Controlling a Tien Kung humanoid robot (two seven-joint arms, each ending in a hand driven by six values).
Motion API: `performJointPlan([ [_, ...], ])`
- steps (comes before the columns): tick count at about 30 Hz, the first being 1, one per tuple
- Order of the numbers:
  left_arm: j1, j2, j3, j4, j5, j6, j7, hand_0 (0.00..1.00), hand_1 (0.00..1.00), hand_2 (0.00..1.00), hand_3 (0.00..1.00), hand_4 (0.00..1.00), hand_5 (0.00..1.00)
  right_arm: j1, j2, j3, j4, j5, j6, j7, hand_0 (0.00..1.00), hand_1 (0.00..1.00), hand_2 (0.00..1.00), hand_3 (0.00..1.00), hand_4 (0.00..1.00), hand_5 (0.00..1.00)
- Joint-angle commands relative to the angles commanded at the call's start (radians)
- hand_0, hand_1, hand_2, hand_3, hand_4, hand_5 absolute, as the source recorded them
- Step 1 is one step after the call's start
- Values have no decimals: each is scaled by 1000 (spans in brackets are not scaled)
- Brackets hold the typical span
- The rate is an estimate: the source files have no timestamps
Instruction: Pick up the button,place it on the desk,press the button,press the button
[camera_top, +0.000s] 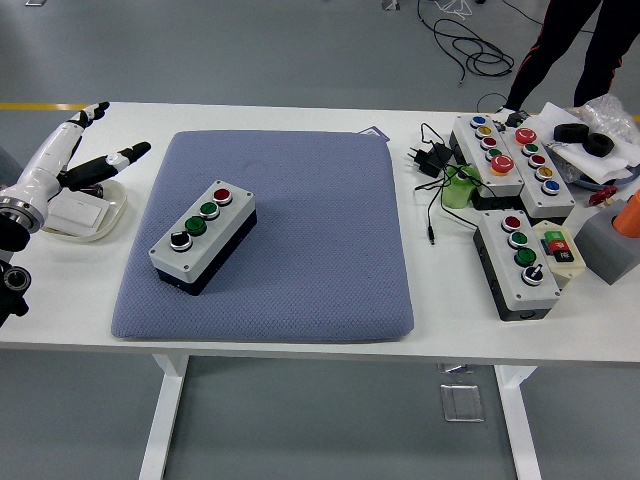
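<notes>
Rigid, probably light button box (202, 236) on blue pad (300, 290): best gripped across long sides; left hand (95, 160) beside pad, fingers spread, empty.

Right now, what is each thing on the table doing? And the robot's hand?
Button box: lying flat on the blue pad, untouched.
Left hand: hovering over the white dish, fingers stretched out, holding nothing.
Second button box: flat on the table, right side.
Big button panel: flat on the table, far right.
Black plug: loose on the table, cable trailing.
</notes>
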Motion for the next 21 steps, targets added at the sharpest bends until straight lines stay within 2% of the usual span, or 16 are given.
performJointPlan([
  [4, -7, -9, 21, -19, 95, -46, 28, 998, 998, 998, 998, 998, 833, -1, 1, 1, 0, 0, 0, -1, 630, 554, 628, 569, 305, 258],
  [6, -13, -15, 46, -30, 82, -77, 42, 998, 998, 998, 998, 998, 833, 1, 1, -4, 0, 1, 1, 0, 630, 554, 628, 569, 305, 258],
  [16, -19, -43, 100, -85, 86, -87, 116, 998, 998, 998, 998, 998, 832, 5, -1, -3, 0, 6, -4, 2, 630, 554, 628, 570, 307, 256],
  [19, -22, -53, 113, -84, 106, -92, 140, 998, 998, 998, 998, 998, 832, 5, -1, -2, 0, 5, -4, 2, 630, 554, 628, 570, 307, 256],
  [21, -29, -67, 123, -63, 115, -101, 156, 998, 998, 998, 998, 998, 830, 6, -2, -1, 0, 1, -3, 1, 630, 553, 628, 570, 307, 255],
])
